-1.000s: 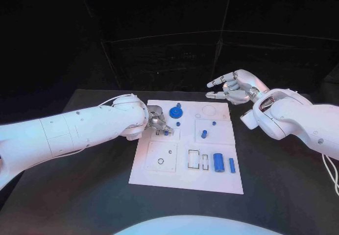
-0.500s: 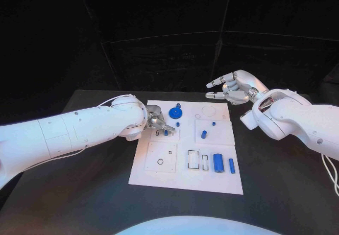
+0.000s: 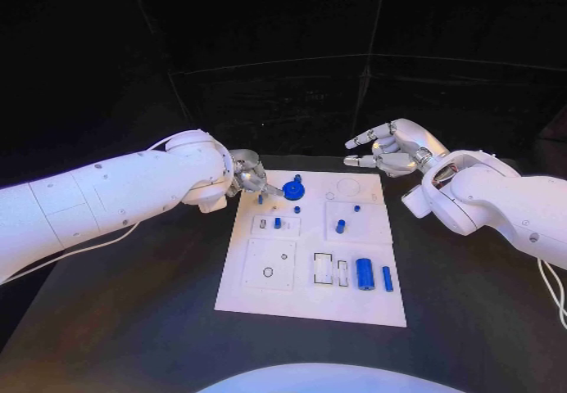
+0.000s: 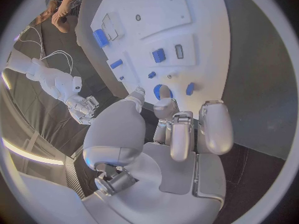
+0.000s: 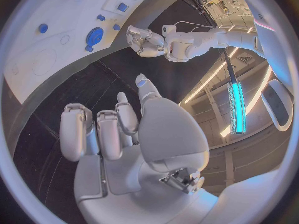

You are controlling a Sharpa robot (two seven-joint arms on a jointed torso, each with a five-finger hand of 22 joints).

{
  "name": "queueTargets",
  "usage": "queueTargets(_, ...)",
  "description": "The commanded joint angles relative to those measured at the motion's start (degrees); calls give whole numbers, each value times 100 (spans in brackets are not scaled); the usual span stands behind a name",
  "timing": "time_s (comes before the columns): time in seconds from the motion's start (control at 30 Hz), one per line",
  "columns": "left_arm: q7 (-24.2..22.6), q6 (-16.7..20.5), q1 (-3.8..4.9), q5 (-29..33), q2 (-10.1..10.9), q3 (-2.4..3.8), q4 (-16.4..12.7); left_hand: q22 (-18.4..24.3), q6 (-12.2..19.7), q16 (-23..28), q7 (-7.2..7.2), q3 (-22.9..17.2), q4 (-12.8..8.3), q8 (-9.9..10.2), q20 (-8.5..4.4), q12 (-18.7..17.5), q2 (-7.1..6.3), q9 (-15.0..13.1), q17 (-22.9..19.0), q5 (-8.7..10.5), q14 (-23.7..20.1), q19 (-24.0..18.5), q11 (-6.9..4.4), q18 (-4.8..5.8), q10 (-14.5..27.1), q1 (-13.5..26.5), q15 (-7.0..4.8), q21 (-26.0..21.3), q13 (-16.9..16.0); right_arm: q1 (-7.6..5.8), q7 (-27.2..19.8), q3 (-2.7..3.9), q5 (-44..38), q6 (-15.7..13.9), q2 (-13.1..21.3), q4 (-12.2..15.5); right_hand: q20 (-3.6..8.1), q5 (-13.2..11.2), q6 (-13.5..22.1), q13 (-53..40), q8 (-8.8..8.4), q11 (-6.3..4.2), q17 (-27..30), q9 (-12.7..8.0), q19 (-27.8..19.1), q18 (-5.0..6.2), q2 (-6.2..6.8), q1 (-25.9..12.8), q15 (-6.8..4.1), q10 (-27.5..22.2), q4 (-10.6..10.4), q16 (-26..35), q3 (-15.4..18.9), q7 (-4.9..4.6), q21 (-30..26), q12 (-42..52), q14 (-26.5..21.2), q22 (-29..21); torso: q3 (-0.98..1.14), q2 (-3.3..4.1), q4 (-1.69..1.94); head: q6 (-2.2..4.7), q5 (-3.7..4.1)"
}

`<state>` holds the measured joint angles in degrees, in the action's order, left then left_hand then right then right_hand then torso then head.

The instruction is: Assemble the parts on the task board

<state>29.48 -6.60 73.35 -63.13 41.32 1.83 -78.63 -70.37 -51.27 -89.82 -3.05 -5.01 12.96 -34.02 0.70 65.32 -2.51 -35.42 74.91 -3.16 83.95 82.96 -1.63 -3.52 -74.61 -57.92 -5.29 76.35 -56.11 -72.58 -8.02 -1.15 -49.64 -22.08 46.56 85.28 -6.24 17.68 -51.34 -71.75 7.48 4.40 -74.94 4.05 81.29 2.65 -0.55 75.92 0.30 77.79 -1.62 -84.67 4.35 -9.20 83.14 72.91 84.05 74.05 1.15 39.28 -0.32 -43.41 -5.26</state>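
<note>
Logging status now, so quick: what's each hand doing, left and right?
Left hand: over the board's far left corner; whether it holds anything cannot be told.
Right hand: open, holding nothing, beyond the board.

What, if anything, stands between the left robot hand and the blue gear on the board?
Nothing visible does. The left robot hand hovers at the board's far left corner, and the gear lies just beside its fingertips, with only bare white board between them. A small blue part sits under the fingers, off that line.

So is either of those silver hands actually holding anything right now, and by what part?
Nothing, as far as the pictures show. The left hand hovers by the white board's far-left corner with bare fingers, and the right hand hangs open beyond it.
</note>
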Motion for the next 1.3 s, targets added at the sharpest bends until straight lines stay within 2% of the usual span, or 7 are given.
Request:
queueTargets(0.03,-21,-570,102,159,-63,18,201,-2,36,-18,-6,90,24,84,59,19,18,80,1509,29,605,-7,50,-63,10,-88,53,-22,-6,-11,-31,3,10,28,-7,-2,25,-8,10,4,31,-22,-390,-10,-19,86,-3,-58,-49,-11,-7,15,31,-7,-34,-25,344,-9,4,5,-1,15,-6)
queueTargets(0.13,-23,-798,194,186,-216,25,545,-4,18,-18,-36,220,54,200,88,40,75,205,1509,29,605,-5,78,-65,17,-173,78,-30,-15,-11,-26,3,10,31,-23,-15,25,-8,10,5,31,-22,-386,-10,-18,86,-4,-58,-49,-11,-7,16,31,-7,-34,-26,343,-8,-2,11,-11,22,-19)
queueTargets(0.27,-20,-1007,242,150,-434,1,945,6,-5,-18,-49,307,72,261,102,39,115,280,1509,29,605,-9,92,-68,36,-226,91,-43,-4,-11,-22,3,10,34,-39,-29,25,-7,11,5,31,-22,-385,-10,-18,86,-5,-58,-49,-11,-8,17,32,-7,-34,-26,343,-8,-6,11,-5,8,-24)
queueTargets(0.5,-16,-1223,264,75,-793,-133,1564,14,-15,-18,-56,353,83,291,109,18,137,317,1509,29,605,-13,99,-71,61,-253,97,-52,30,-10,-26,3,10,43,-71,-50,25,-2,11,7,31,-22,-382,-10,-18,86,-9,-56,-49,-12,-7,19,31,-7,-34,-27,342,-8,-13,13,-8,-14,-30)
queueTargets(0.67,-11,-1319,263,63,-991,-242,1891,18,-21,-18,-60,382,89,308,113,7,150,339,1509,30,605,-15,103,-72,75,-268,101,-58,47,-10,-28,3,10,47,-86,-61,25,-2,11,7,31,-22,-382,-10,-18,86,-9,-56,-49,-12,-7,19,31,-7,-34,-27,342,-8,-7,11,-4,-40,-39)
queueTargets(0.9,-12,-1322,254,30,-1150,-293,2186,15,-37,-18,-65,448,118,333,119,3,163,375,1509,31,605,-16,108,-72,88,-268,107,-60,58,-9,-32,3,10,51,-107,-77,26,6,13,8,31,-23,-384,-10,-19,86,-17,-50,-50,-12,-6,19,28,-6,-35,-28,343,-10,-8,7,-7,-50,-53)
queueTargets(1.3,-9,-1438,234,-49,-1302,-305,2482,-8,-85,-18,-59,522,135,337,123,20,167,402,1509,32,605,-7,105,-68,82,-286,107,-46,44,-8,-38,3,10,64,-142,-104,26,6,13,8,31,-23,-384,-10,-19,86,-17,-50,-50,-12,-6,19,28,-6,-35,-28,343,-10,-4,8,-3,-74,-73)
